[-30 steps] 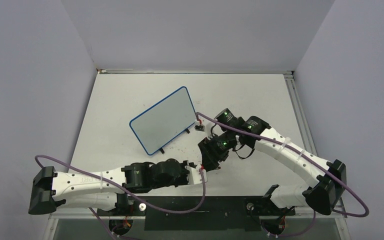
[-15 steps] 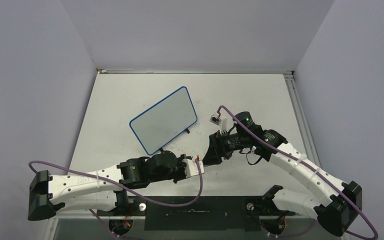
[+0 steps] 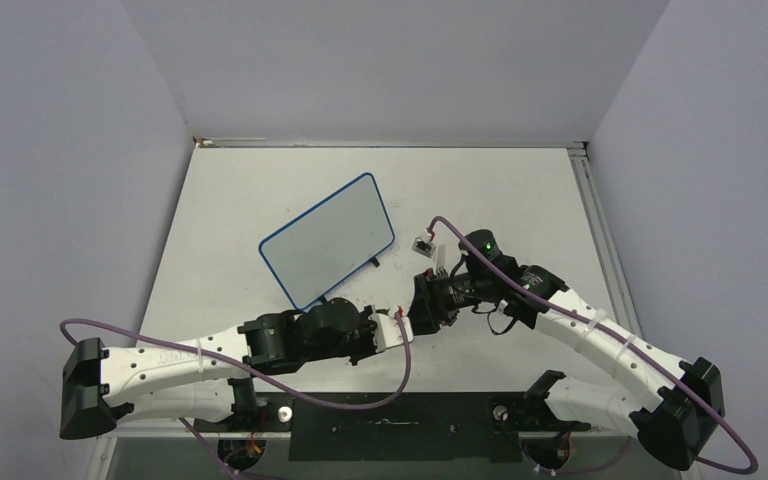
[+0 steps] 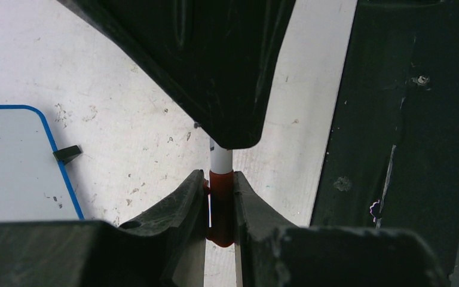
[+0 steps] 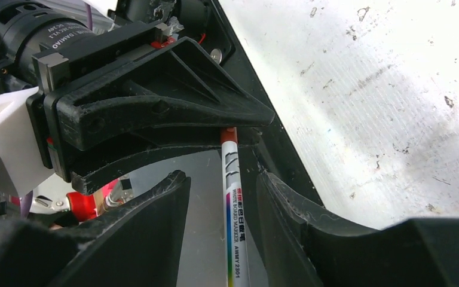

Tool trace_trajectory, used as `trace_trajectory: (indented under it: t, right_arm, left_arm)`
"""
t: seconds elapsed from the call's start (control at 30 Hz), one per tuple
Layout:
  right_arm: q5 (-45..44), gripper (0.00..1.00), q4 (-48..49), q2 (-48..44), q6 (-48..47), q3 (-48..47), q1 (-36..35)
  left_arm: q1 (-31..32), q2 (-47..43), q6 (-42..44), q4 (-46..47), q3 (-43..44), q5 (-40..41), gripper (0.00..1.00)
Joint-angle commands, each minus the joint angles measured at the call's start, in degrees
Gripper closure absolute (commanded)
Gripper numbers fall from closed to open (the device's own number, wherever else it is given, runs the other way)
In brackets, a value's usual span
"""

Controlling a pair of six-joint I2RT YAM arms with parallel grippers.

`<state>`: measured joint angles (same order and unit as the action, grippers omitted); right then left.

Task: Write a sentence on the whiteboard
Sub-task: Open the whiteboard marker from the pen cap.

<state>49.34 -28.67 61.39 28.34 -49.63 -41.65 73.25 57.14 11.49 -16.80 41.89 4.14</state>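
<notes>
The whiteboard point(image 3: 327, 240) is resting on the tabletop point(image 3: 480, 180), left of centre and beyond both grippers. The left gripper point(image 4: 220, 185) is pinching the red cap point(image 4: 220, 206) of the marker point(image 5: 233, 197) tightly. The right gripper point(image 5: 221, 177) is straddling the white barrel point(image 5: 234, 221), jaws parted, with a gap showing on each side.

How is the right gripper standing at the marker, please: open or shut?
Open: the right gripper straddles the marker, with a visible gap between it and each finger.
</notes>
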Motion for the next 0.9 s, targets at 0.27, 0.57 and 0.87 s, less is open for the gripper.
trace_trajectory:
  t: [0.27, 0.57, 0.87]
  right_arm:
    - [0.32, 0.67, 5.12, -1.92, 2.63, 1.64, -1.07]
    - [-1.66, 0.95, 5.08, -3.88, 1.41, 0.78, -0.73]
    - [-5.09, 0.95, -11.75, -5.03, -12.53, -10.34, 3.22]
  left_arm:
    - [-0.82, 0.25, -1.64, 0.54, 3.12, -0.72, 1.00]
    - [-1.27, 0.04, -1.55, 0.94, 2.50, -1.61, 1.00]
    - [-1.31, -2.99, -0.39, 2.63, -1.63, 3.24, 1.00]
